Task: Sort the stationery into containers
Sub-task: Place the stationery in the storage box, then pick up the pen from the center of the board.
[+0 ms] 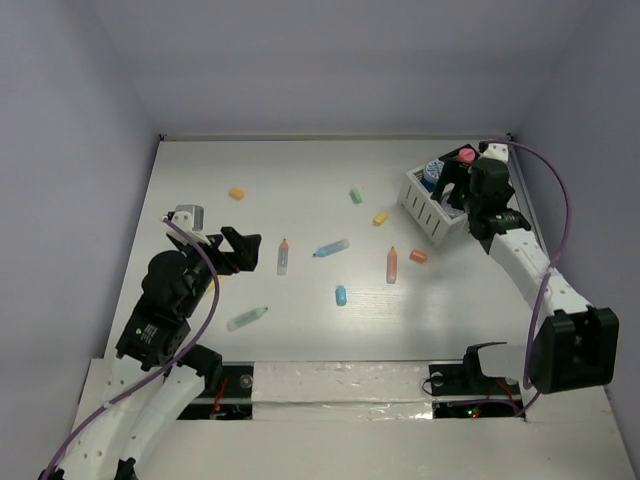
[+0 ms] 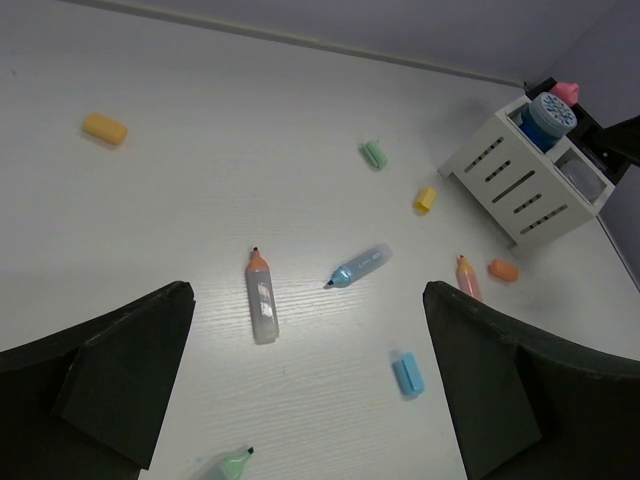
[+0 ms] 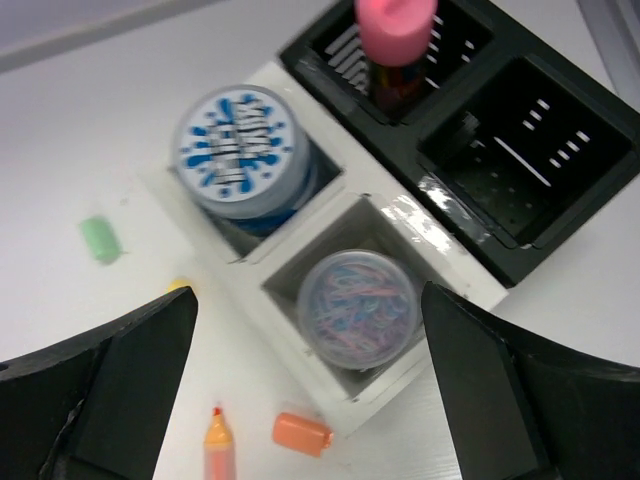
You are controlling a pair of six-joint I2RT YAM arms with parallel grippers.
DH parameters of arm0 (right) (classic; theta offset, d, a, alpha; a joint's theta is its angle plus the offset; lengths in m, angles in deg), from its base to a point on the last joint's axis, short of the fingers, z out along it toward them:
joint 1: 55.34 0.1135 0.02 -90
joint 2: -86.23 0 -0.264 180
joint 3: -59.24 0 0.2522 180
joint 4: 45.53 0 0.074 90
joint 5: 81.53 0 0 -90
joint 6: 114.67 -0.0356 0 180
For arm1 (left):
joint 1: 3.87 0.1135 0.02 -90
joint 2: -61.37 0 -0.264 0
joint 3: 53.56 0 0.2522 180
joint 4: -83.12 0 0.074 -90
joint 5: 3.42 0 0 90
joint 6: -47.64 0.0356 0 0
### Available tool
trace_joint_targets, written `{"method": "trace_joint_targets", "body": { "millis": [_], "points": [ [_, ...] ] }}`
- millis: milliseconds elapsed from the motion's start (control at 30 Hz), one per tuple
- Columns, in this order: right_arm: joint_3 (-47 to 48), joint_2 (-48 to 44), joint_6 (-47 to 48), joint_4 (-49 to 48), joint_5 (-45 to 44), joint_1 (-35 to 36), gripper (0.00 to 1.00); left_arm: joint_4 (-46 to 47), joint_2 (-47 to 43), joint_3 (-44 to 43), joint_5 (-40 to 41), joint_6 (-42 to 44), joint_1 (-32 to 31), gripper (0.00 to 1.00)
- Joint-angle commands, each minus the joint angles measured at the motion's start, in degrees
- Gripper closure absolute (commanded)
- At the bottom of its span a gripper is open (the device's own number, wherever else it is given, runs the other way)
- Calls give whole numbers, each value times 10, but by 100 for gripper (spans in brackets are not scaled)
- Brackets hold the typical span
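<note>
The containers (image 1: 420, 206) stand at the back right, one half white (image 3: 300, 262), one half black (image 3: 455, 205). A blue-lidded jar (image 3: 238, 150) and a clear jar of coloured clips (image 3: 357, 303) fill the white compartments. A pink-capped item (image 3: 395, 25) stands in a black one. My right gripper (image 3: 305, 395) hovers open over the clear jar, holding nothing. My left gripper (image 1: 240, 250) hangs open and empty above the loose stationery: a grey marker (image 2: 261, 296), a blue marker (image 2: 358, 266), a blue cap (image 2: 407, 373) and a mint marker (image 2: 228, 465).
More pieces lie on the white table: an orange cap (image 1: 236, 193), a green cap (image 1: 356, 196), a yellow cap (image 1: 380, 218), an orange marker (image 1: 392, 264) and another orange cap (image 1: 418, 257) beside the organizer. Grey walls close in the table's sides and back.
</note>
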Motion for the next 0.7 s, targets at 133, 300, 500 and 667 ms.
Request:
{"method": "trace_joint_targets", "body": {
  "millis": [133, 300, 500, 667],
  "points": [
    [-17, -72, -27, -25, 164, 63, 0, 19, 11, -3, 14, 6, 3, 1],
    [-32, -44, -30, -29, 163, 200, 6, 15, 14, -8, 41, 6, 3, 1],
    [-21, 21, -37, -41, 185, 303, 28, 12, 25, -10, 62, 2, 8, 1],
    [8, 87, -39, -55, 187, 407, 26, 11, 35, -10, 61, 1, 32, 1]
  ]
}}
